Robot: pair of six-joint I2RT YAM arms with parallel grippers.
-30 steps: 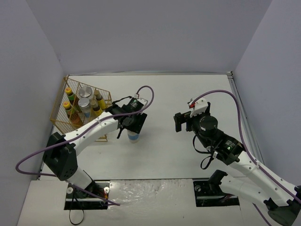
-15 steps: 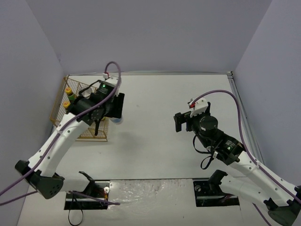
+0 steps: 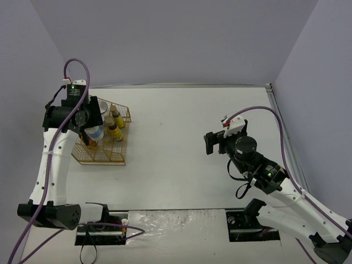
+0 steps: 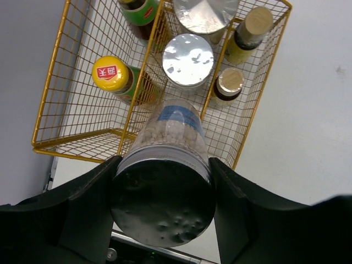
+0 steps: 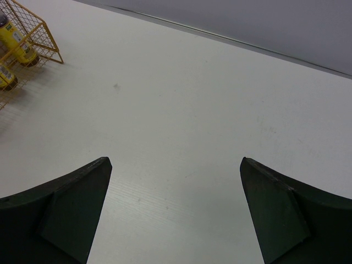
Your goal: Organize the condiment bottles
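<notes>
Condiment bottles (image 3: 114,127) stand packed in the gold wire rack (image 3: 104,157) in the overhead view. The left gripper (image 3: 91,124) hangs directly above that rack, clamped on one more pale jar (image 3: 95,133). The right gripper (image 3: 212,144) is well apart from all of it, over bare table (image 3: 176,110).

From the left wrist, the pale jar runs straight out between the two fingers (image 4: 82,214), which press on its sides. White granules and a blue label show through its wall. It hangs above the rack, not yet in it. Beyond its far end two silver-lidded jars (image 4: 188,59) fill the middle lane. Two yellow-capped sauce bottles (image 4: 113,74) stand to the fingers' left and two slim dark bottles (image 4: 228,83) to their right. The free cell seems to lie right under the pale jar, though the jar hides most of it.

From the right wrist, that gripper's fingers are spread wide with nothing between them. Only a corner of the rack shows, far ahead and to their left.

The likely trouble is the descent. The pale jar looks about as broad as its lane, so a slightly off-centre drop could land its end on a wire divider or knock the nearer silver lid. Let go while tilted, it could lean onto a neighbour or tip out over the rack's near edge.
</notes>
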